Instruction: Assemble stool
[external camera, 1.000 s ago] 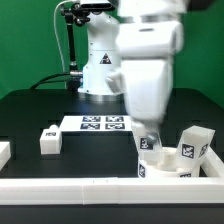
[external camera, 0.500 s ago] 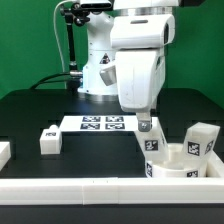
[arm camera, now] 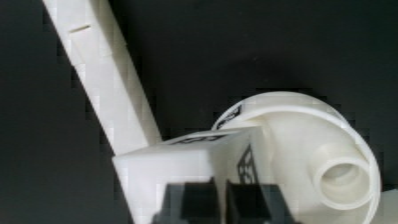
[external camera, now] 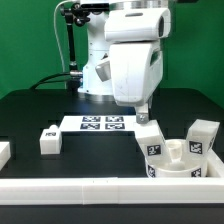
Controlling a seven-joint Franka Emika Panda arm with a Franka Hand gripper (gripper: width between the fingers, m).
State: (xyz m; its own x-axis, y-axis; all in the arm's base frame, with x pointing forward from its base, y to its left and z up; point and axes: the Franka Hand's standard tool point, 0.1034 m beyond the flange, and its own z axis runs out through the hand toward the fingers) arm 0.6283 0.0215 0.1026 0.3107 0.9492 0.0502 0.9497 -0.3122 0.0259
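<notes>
leg [external camera: 152, 143] upright at seat [external camera: 182, 172] rim, rail [external camera: 70, 187] near

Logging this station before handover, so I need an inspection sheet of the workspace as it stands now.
Surface: black table; marker board lying flat; white rail along the front.
Job's things: seat at the exterior view's right; near leg at its rim, under the gripper; far leg on the seat's right in that view; lone leg lying on its side at the exterior view's left.
Clutter: white piece cut off at the exterior view's left edge, cannot be identified.
Grippers: gripper just above the near leg; grip cannot be told.
Cables: nothing seen on the table.
Surroundings: green wall; black stand behind the arm.
</notes>
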